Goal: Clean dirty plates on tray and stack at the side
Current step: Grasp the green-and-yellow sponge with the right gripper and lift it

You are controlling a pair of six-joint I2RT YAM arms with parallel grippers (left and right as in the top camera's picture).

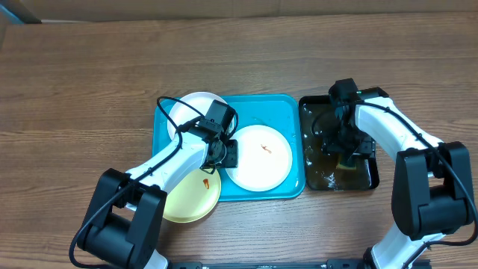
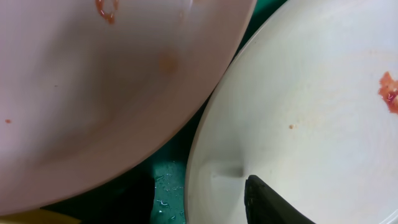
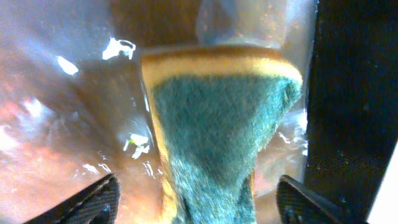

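Observation:
The turquoise tray [image 1: 280,112] holds two white dirty plates, one at its back left [image 1: 190,106] and one in the middle [image 1: 259,157]. A pale yellow-green plate [image 1: 190,200] overhangs the tray's front left corner. My left gripper [image 1: 226,153] hovers between them, open, and in the left wrist view [image 2: 199,205] the middle plate's [image 2: 298,112] rim lies between its jaws. An orange smear [image 2: 388,90] marks that plate. My right gripper [image 3: 199,205] stands open around a yellow and green sponge [image 3: 217,118], fingers apart from it.
A black tray [image 1: 370,175] of brownish water sits right of the turquoise tray, and the right gripper [image 1: 345,146] reaches into it. Bare wooden table [image 1: 75,90] lies all around.

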